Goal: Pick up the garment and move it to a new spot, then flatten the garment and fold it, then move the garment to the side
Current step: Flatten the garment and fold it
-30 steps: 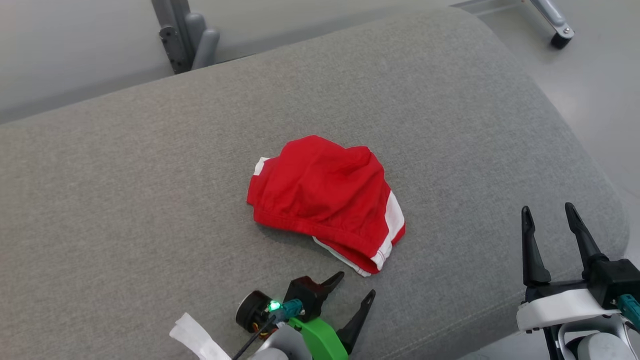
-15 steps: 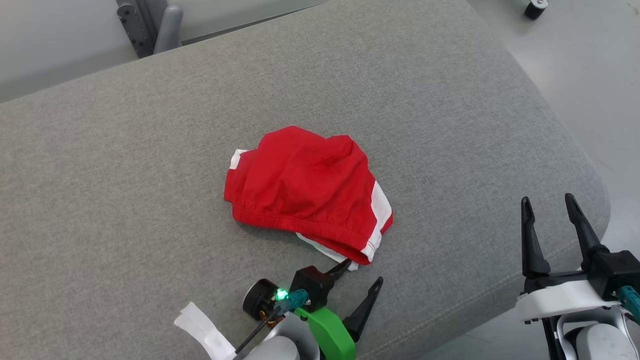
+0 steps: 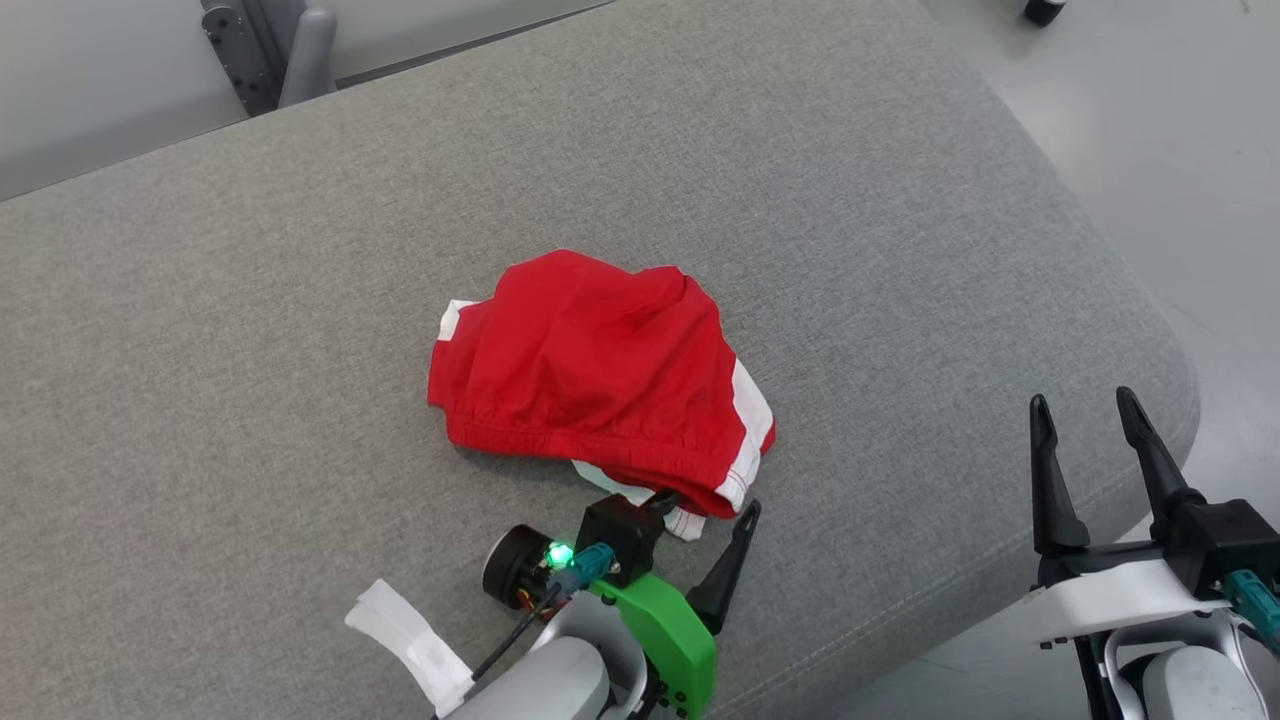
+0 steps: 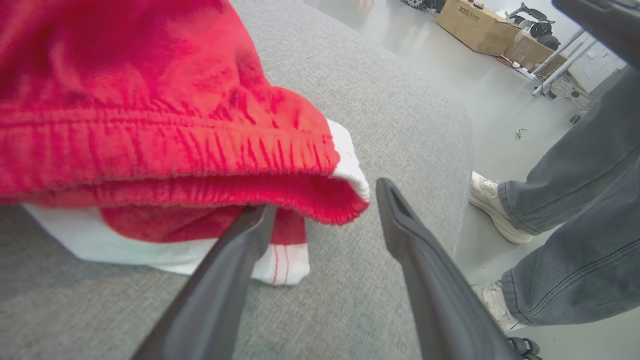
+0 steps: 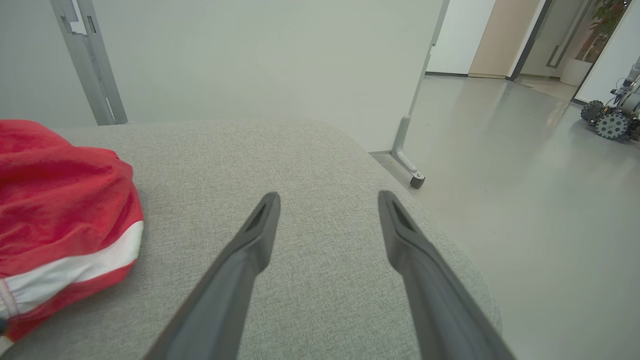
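The garment is a pair of red shorts with white side stripes, lying crumpled in the middle of a grey cushion. My left gripper is open at the shorts' near hem. In the left wrist view the garment looms close: one finger has slid under the red waistband edge, the other finger stands free to the right. My right gripper is open over the cushion's right edge, apart from the cloth. The right wrist view has the garment at its left and the open right gripper above bare cushion.
The cushion's right edge rounds off to grey floor. A person's legs in jeans and pale shoes stand beside the cushion. A metal frame leg with a caster stands beyond the cushion; cardboard boxes sit farther off.
My left gripper has moved forward to the shorts' near hem, one finger now slipping under it. The head camera shifted, so the whole picture slid left and slightly up. The right gripper stays open.
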